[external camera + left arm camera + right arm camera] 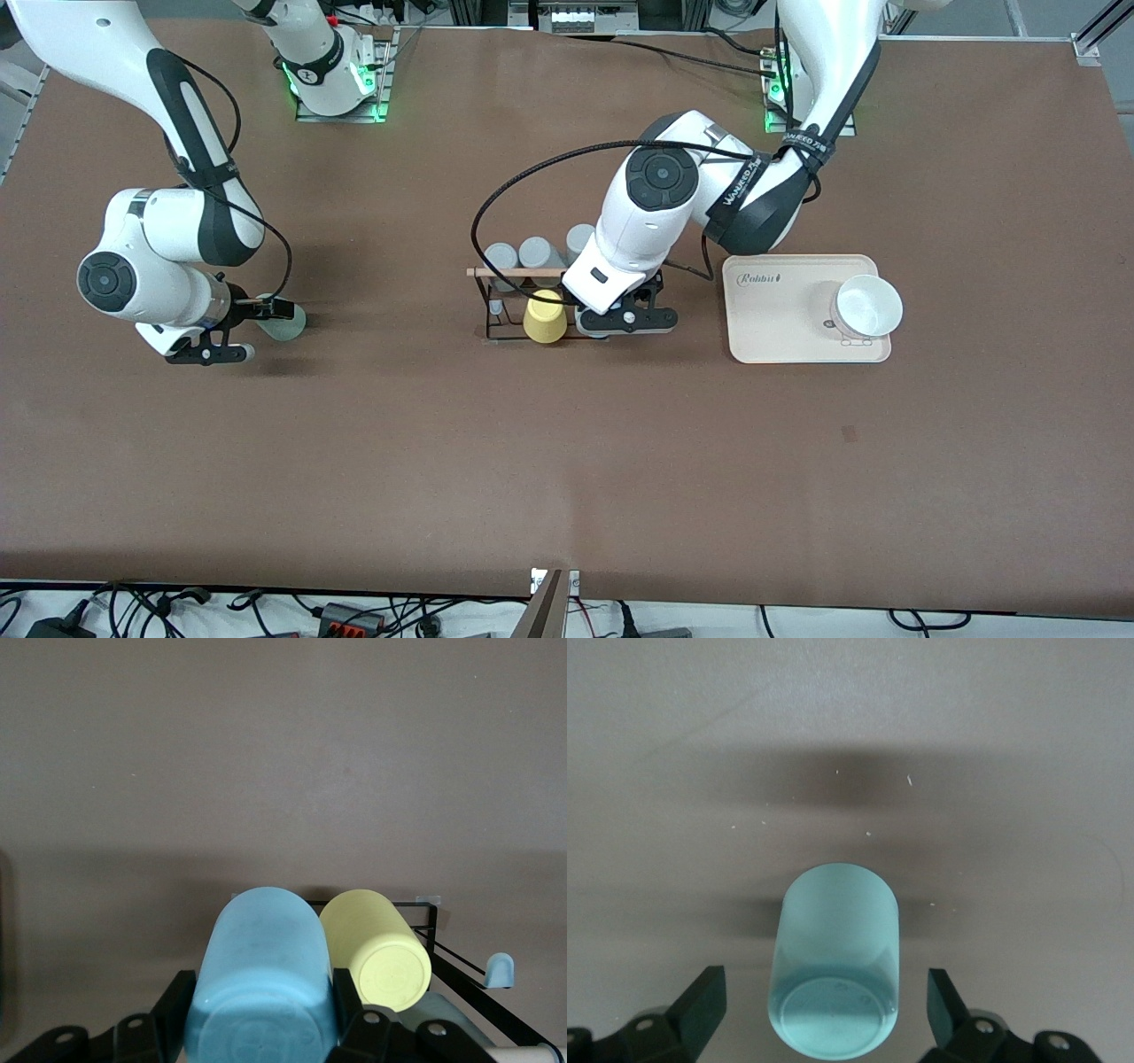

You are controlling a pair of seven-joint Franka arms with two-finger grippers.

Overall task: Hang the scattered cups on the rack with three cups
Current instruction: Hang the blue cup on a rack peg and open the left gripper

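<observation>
My left gripper (625,319) is at the rack (518,273), shut on the light blue cup (261,966). It holds the cup bottom-up, right beside the yellow cup (545,317) on the rack's nearer row. In the left wrist view both fingers (180,992) press the cup's sides, and the yellow cup (376,952) and the black rack wire (434,921) show beside it. My right gripper (257,330) is low at the right arm's end of the table. It is open around the mint green cup (287,324), with a gap on each side of the cup (837,966).
Three grey cups (536,252) hang on the rack's farther row. A beige tray (780,310) with a white bowl (866,306) lies toward the left arm's end, close to my left gripper. Brown table (567,461) stretches nearer the camera.
</observation>
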